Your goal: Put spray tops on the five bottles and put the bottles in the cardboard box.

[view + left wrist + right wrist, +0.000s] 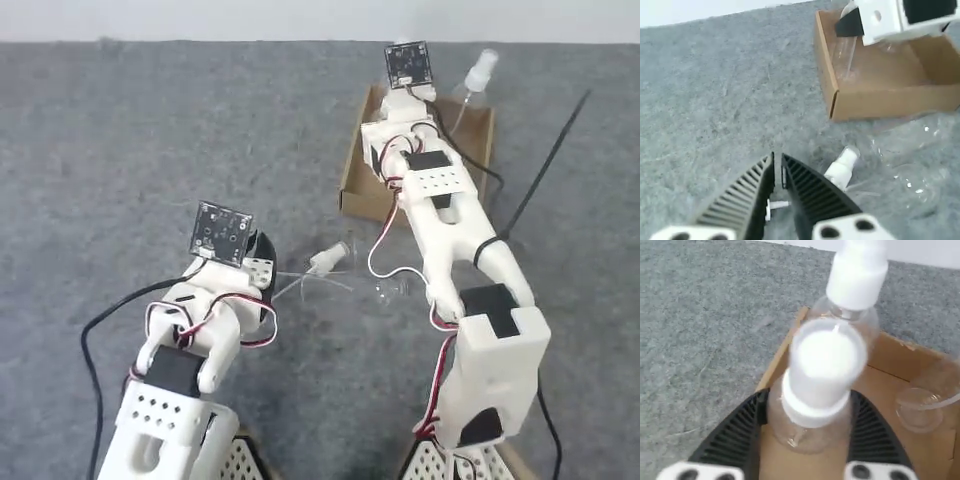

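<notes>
Right tool [808,412] extended, clamped — left tool [778,165] raised, pinched shut.

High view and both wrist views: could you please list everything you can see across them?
cardboard box: one, brown, far right of the carpet.
held bottle: one, clear with white spray top, over the box.
far bottle: one, clear with white spray top, at the box's far edge.
third clear bottle: one, inside the box, top unclear.
loose spray top: one, white, lying on the carpet between the arms.
loose bottles: two, clear, lying beside the loose spray top.
carpet: one, grey, under everything.
black cable: one, right of the box.
left end effector: one, black, shut, near the loose spray top.
right end effector: one, black, gripping the held bottle.
</notes>
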